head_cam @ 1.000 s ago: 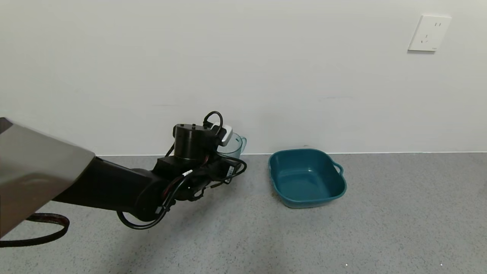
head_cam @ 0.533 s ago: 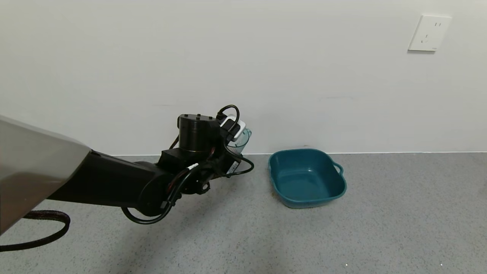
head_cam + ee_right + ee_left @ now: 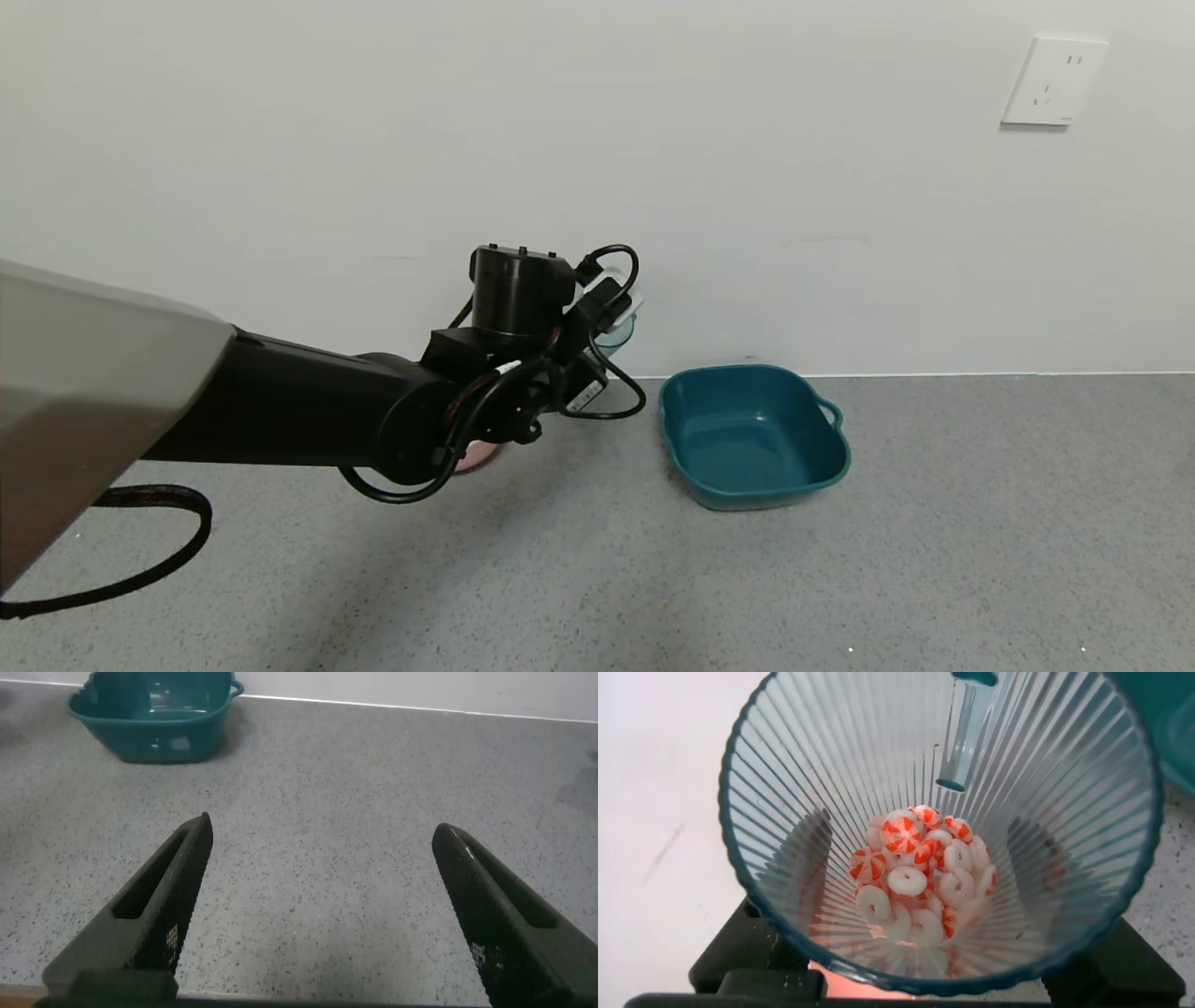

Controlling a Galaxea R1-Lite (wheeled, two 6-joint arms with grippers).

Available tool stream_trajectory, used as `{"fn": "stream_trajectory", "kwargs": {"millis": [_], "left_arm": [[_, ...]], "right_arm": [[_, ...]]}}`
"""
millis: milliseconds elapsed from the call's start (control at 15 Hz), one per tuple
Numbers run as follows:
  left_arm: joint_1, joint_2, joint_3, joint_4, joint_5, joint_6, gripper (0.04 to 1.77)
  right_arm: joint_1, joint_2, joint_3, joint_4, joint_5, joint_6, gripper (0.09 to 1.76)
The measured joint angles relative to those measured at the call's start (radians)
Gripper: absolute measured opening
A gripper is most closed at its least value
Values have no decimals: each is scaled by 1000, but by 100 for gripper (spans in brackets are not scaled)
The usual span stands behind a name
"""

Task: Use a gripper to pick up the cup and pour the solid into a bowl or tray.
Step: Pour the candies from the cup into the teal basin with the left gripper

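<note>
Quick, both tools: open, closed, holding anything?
Left tool: closed on the ribbed cup, which holds orange-and-white pieces, lifted beside the teal tray.
Right tool: open, empty, above the floor.

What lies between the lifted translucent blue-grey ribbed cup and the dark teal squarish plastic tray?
Nothing: in the head view only bare grey speckled floor separates the cup, held by the left gripper, from the tray.

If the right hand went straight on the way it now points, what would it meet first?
Nothing close: the right hand is open over bare speckled floor. The teal tray sits far ahead but off to one side, so probably the wall base, though depth is unclear.
</note>
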Motion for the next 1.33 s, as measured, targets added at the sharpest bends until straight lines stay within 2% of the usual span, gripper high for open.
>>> {"fn": "stream_trajectory", "kwargs": {"millis": [267,467,733,933,1133,1333], "left_arm": [[-46,40,-70,9,56,128,130],[-63,70,-134,10,69,269,130],[-70,96,-194,0,134,504,129],[-92,122,-237,-3,199,617,129],[-115,158,-275,-5,229,704,129],[-139,204,-319,-18,306,812,129]], "right_arm": [[0,0,0,0,0,0,171],[0,0,0,0,0,0,171],[0,0,0,0,0,0,171],[0,0,0,0,0,0,171],[0,0,0,0,0,0,171],[0,0,0,0,0,0,171]]}}
